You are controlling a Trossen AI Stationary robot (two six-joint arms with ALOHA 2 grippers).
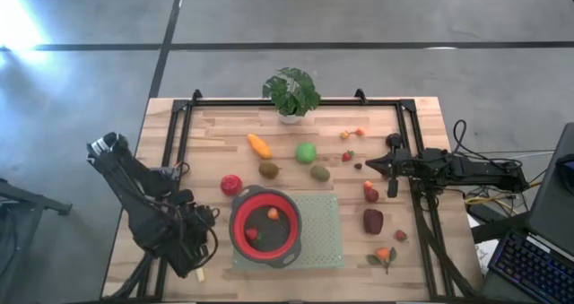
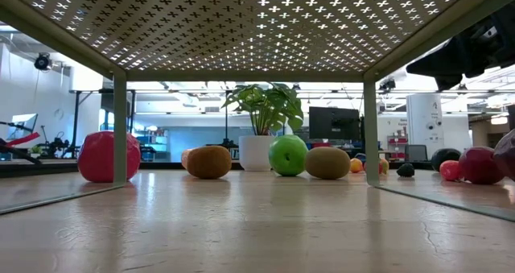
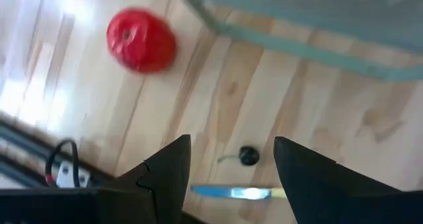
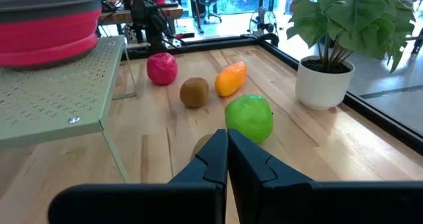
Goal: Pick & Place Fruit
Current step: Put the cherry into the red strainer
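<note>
Glossy toy fruit lies scattered across the pale wooden table (image 1: 215, 134): a smooth green apple (image 1: 307, 152) mid-table, a fuzzy brown kiwi (image 1: 268, 169) and an orange elongated piece (image 1: 259, 145) beside it. The red apple (image 1: 231, 185) sits by the red bowl (image 1: 265, 227), where two small pieces rest. The left gripper (image 3: 231, 178) hangs half-open and empty; its wrist view shows the knife (image 3: 231, 193). The right gripper (image 4: 227, 151) is closed, empty.
</note>
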